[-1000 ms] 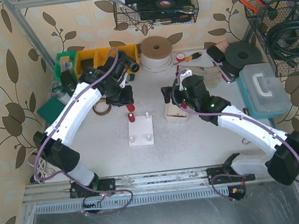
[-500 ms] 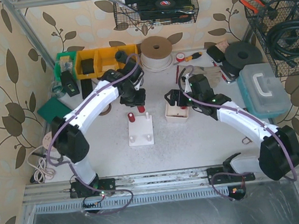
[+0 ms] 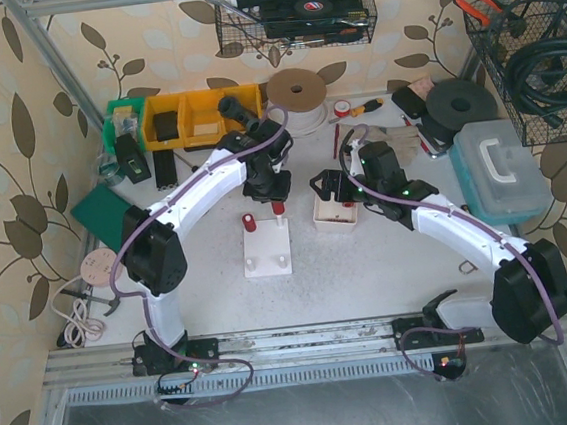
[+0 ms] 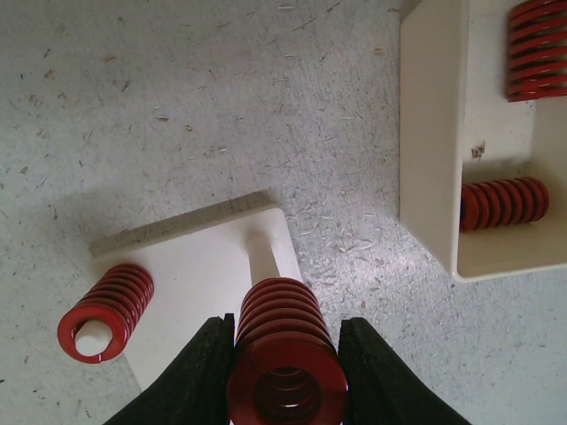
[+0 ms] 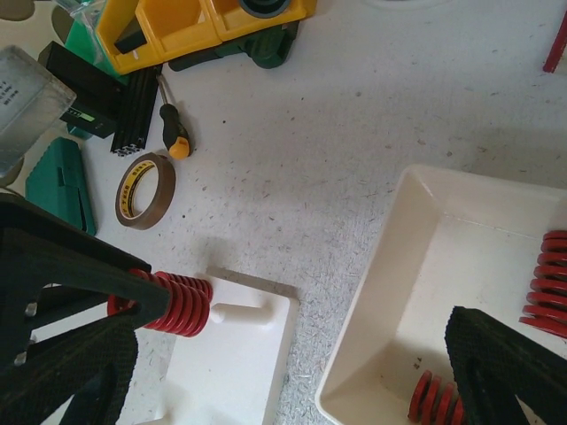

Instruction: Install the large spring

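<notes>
**Lined up for the drop**

L gripper [image 4: 286,359], clamped on large spring [image 4: 282,319], has swung right; spring now at tip of bare peg [image 4: 261,252] on base plate [image 4: 195,283]. Next: lower it. R gripper [image 5: 283,363], fingers apart, over tray [image 5: 390,239]

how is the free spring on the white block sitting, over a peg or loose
Over a peg, upright. The left wrist view shows a white peg end inside the free spring, which stands on the block.
</notes>
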Tool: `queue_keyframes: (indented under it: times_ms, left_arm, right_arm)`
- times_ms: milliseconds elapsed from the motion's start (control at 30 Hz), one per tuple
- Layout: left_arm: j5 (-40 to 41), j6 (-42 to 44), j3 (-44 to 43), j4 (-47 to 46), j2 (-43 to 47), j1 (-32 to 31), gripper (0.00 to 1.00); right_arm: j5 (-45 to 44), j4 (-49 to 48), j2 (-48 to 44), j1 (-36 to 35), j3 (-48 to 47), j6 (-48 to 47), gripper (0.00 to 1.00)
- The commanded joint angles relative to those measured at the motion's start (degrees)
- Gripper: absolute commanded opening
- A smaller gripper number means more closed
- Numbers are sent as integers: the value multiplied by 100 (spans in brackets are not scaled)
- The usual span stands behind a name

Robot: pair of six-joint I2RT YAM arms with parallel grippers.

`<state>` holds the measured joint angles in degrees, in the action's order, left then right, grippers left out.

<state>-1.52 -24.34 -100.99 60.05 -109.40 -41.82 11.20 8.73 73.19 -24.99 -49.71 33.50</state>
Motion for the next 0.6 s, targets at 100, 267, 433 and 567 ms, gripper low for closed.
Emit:
queue_keyframes:
  times_ms: [100, 267, 433, 567]
  left_arm:
    - [149, -173, 290, -403, 176, -98, 0]
    - [238, -177, 511, -559, 236, -98, 0]
    - [228, -163, 717, -807, 325, -98, 0]
    - [202, -192, 918, -1021, 385, -98, 0]
  right_arm:
    - [27, -135, -146, 31, 135, 78, 93]
    - [23, -144, -158, 42, 154, 91, 93]
    - [23, -172, -170, 53, 171, 96, 93]
    - [31, -186, -169, 56, 182, 105, 93]
